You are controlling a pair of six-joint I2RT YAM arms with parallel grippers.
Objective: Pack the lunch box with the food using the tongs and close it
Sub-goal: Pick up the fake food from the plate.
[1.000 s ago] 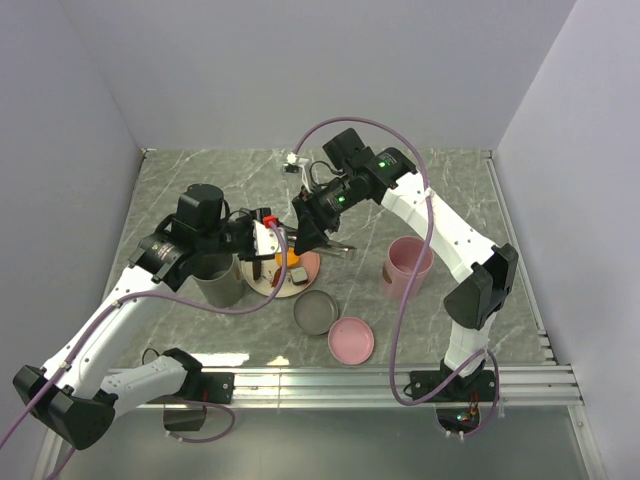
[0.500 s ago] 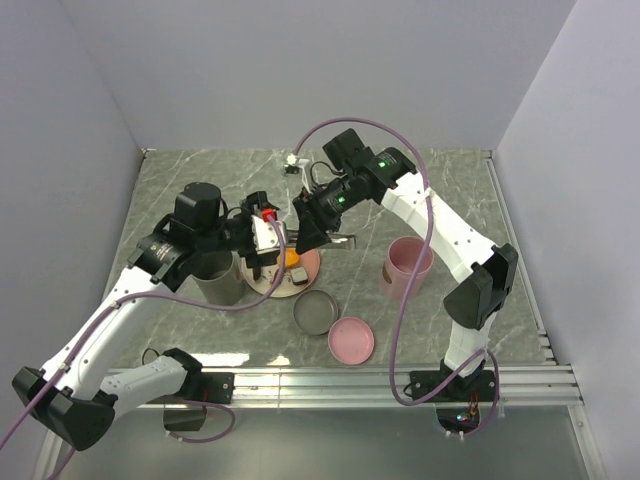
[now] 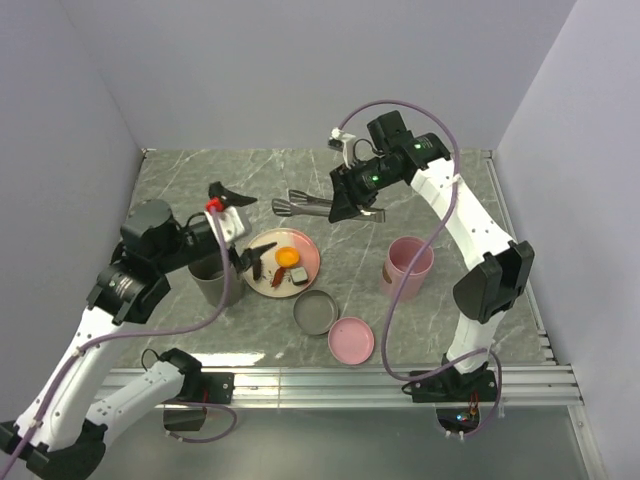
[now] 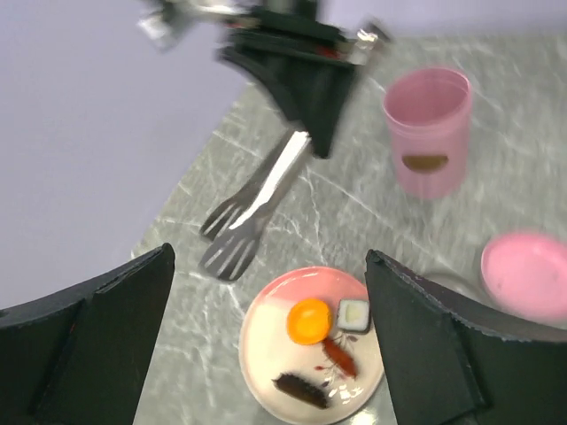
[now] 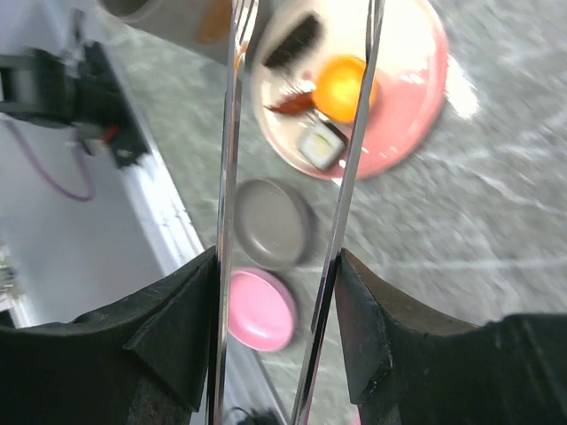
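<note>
Gripping the tongs (image 3: 305,204), the right claw (image 3: 349,209) holds them above the desk (image 3: 200,175), beyond the plate (image 3: 311,262) where the food (image 3: 287,257) lies; the left claw (image 3: 240,226) gapes wide, empty.

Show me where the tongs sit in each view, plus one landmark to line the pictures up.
Top external: the tongs are held above the table at upper centre, beyond the plate.
Left wrist: upper centre, tips pointing down-left, above the plate.
Right wrist: two thin arms running top to bottom through the centre.
Shared landmark: the plate with the orange piece, in all three views.
</note>
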